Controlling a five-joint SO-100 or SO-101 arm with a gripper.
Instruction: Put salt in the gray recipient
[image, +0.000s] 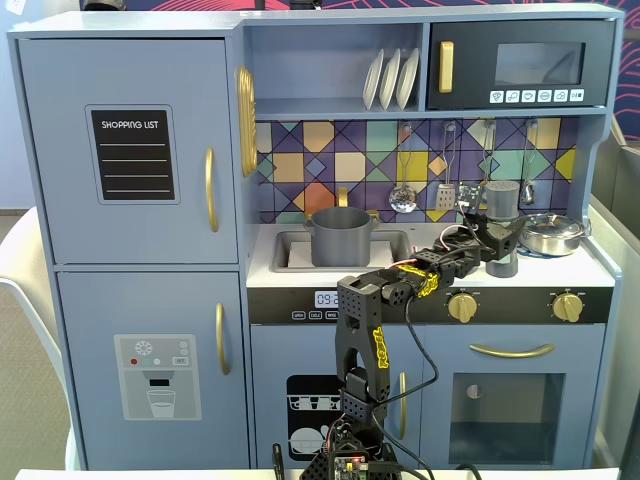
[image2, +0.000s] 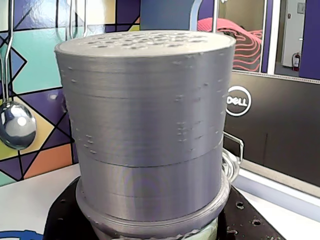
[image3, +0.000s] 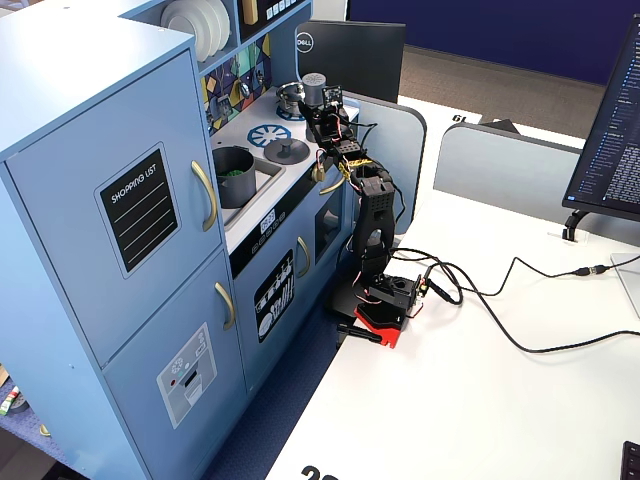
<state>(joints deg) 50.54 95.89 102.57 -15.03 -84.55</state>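
The salt shaker (image: 502, 205), a tall gray cylinder, stands upright at the right of the toy kitchen counter. It fills the wrist view (image2: 150, 125), with a perforated top and a pale green label edge at the bottom. It also shows in a fixed view (image3: 314, 90). My gripper (image: 497, 242) is next to its lower part, not holding it. The gray recipient (image: 342, 237), a matte gray pot, sits in the sink to the left, about a third of the counter away, and it also shows in a fixed view (image3: 235, 175).
A shiny steel pan (image: 553, 233) sits just right of the shaker. A flat gray lid with knob (image3: 285, 150) lies on the hob between shaker and pot. Ladle and utensils (image: 404, 195) hang on the tiled back wall. A Dell monitor (image3: 350, 55) stands behind the counter.
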